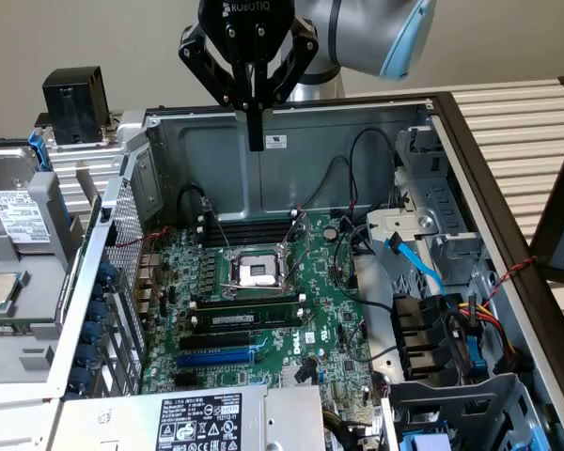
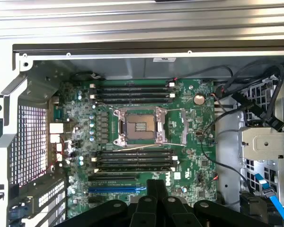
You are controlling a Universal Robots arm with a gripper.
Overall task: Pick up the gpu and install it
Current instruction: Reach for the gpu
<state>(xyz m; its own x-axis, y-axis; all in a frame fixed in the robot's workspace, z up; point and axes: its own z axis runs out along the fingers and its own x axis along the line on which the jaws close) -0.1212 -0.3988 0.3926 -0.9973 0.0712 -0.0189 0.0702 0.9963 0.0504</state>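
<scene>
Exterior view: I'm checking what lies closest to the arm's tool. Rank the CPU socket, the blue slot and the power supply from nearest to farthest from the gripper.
1. CPU socket, mid-view, straight below the gripper.
2. Blue slot, lower in the view, slightly toward the exterior view's left.
3. Power supply, at the view's bottom edge.

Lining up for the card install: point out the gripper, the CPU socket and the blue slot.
gripper [image 1: 255, 143]: exterior view, tips of its shut fingers.
CPU socket [image 2: 141, 126]: wrist view, middle of its contact field.
blue slot [image 2: 116, 188]: wrist view, middle of its length.
</scene>
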